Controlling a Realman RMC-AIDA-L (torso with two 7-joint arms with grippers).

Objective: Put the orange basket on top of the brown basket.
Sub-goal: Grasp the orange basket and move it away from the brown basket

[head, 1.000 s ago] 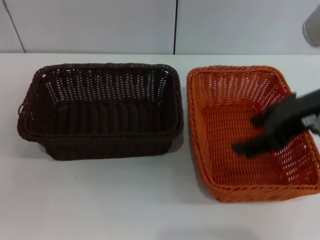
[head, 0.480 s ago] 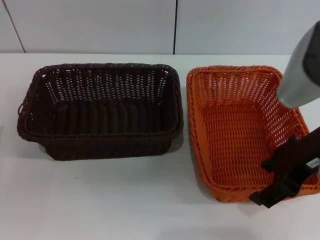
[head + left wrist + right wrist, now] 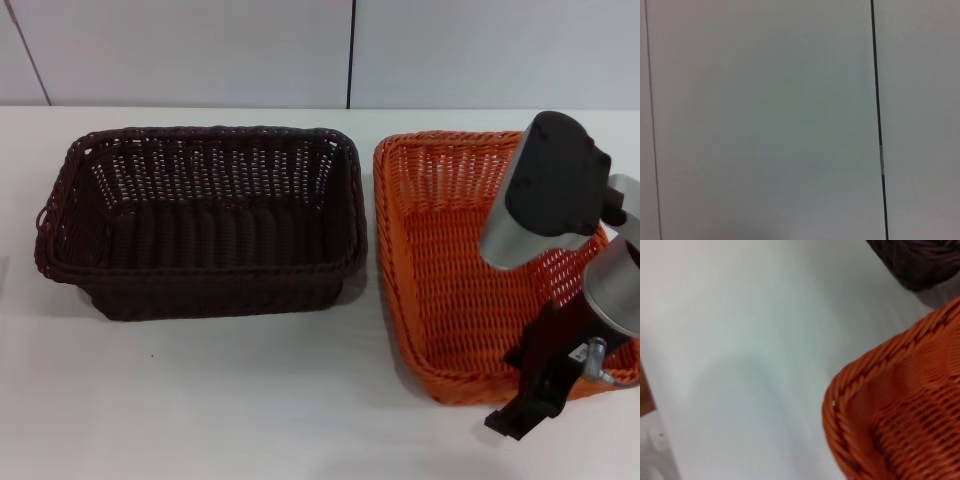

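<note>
The orange basket (image 3: 455, 270) stands on the white table at the right; the right wrist view shows one of its corners (image 3: 890, 405). The brown basket (image 3: 200, 220) stands upright beside it on the left, with a narrow gap between them, and its edge shows in the right wrist view (image 3: 920, 260). My right gripper (image 3: 510, 392) is at the middle of the orange basket's near rim. It is open, with one black finger over the inside of the near rim and the other outside, over the table. The left gripper is out of view; its wrist view shows only a wall.
The white table (image 3: 200, 400) runs in front of both baskets and also shows in the right wrist view (image 3: 740, 340). A grey panelled wall (image 3: 200, 50) stands behind. My right forearm (image 3: 550, 190) hangs over the orange basket's right side.
My right gripper has moved from over the inside of the orange basket toward me, down to the middle of its near rim. The arm has swung in over the basket. Neither basket has moved.
</note>
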